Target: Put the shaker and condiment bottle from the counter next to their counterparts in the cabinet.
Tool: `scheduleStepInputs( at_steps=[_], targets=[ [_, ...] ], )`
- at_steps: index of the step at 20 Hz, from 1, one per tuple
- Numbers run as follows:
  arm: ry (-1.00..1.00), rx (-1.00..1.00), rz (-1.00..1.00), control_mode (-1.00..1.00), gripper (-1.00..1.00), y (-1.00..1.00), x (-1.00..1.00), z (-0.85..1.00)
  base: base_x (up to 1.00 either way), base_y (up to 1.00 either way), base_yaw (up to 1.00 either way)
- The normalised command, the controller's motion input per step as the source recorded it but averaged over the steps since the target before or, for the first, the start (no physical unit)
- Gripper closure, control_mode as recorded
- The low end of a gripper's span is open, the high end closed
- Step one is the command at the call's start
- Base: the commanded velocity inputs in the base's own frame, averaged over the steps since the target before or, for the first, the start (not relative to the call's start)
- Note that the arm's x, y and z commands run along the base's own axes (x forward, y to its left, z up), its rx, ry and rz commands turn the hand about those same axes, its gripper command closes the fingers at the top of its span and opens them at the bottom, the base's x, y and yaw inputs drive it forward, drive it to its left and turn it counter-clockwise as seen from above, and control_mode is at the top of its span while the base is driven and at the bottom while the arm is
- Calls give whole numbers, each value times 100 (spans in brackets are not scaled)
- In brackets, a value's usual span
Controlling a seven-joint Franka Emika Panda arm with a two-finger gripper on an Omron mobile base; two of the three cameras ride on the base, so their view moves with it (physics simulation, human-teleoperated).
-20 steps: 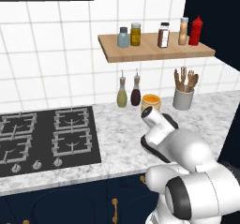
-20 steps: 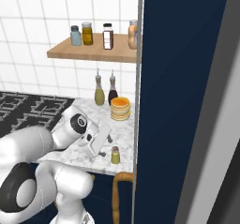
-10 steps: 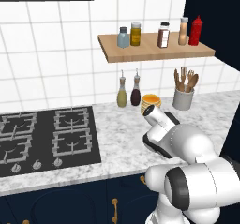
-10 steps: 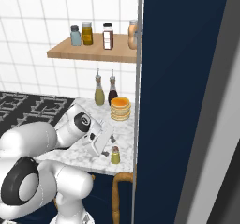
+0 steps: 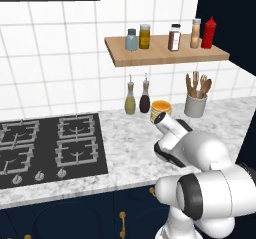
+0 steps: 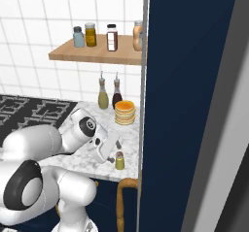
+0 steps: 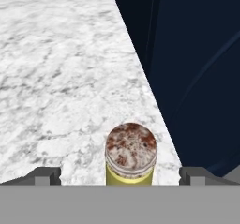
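Shelf (image 5: 165, 55), fixed to the tiled wall: from left, pale blue jar (image 5: 131, 40), yellow jar (image 5: 145, 36), brown jar (image 5: 174, 37), an orange-tan bottle (image 5: 196, 33) and the red squeeze bottle (image 5: 209, 33) at the right end, so that bottle's move looks already made. Counter (image 6: 124, 139), front right corner beside the tall dark panel: shaker (image 7: 131, 154) upright, not yet lifted. Gripper (image 7: 120, 175): released, jaws wide with one tip either side of the shaker and no contact visible; grasp, lift and shelving beside the small jars remain.
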Motion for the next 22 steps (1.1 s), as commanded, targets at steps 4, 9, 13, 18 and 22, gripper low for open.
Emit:
scheduleStepInputs(
  at_steps=[4, 9, 13, 18, 22],
  targets=[
    [5, 0, 0, -100, -100, -5, 0, -5, 0, 0, 0],
    [5, 2, 0, -100, -100, -8, 0, -6, 0, 0, 0],
    [2, 3, 0, -100, -100, -14, 0, -6, 0, 0, 0],
    [1, 3, 0, -100, 100, -12, 0, -12, 0, 0, 0],
    [4, 2, 0, -100, 100, -2, 3, -12, 0, 0, 0]
  ],
)
